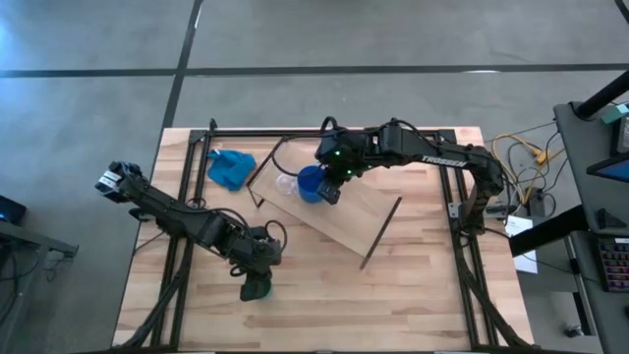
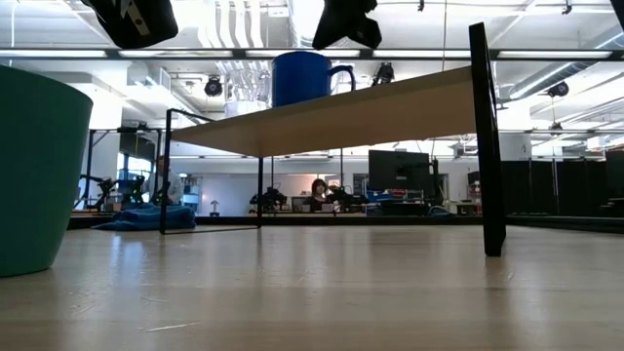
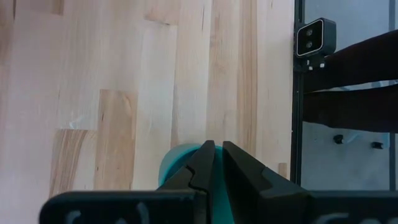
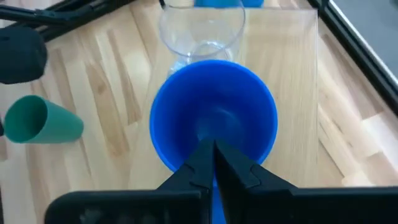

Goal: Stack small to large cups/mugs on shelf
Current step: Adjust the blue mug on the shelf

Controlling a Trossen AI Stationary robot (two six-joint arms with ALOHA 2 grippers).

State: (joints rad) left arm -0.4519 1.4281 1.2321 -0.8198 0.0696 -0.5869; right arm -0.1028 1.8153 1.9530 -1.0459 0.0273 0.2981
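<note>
The right gripper [image 1: 329, 190] is closed and empty just above the blue mug [image 1: 311, 183], which stands on the shelf [image 1: 344, 211] at its left end, just beside the glass cup [image 1: 286, 182]. The left gripper [image 1: 257, 286] pinches the wall of the green cup [image 2: 39, 171] near the table's [image 1: 393, 295] front edge.

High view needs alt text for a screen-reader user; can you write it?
Over the tilted light-wood shelf, the right gripper hovers closed and empty above a bright blue mug beside a tiny clear glass cup. The left gripper holds a dark green cup near the tabletop's front; a crumpled blue cloth lies behind.
</note>
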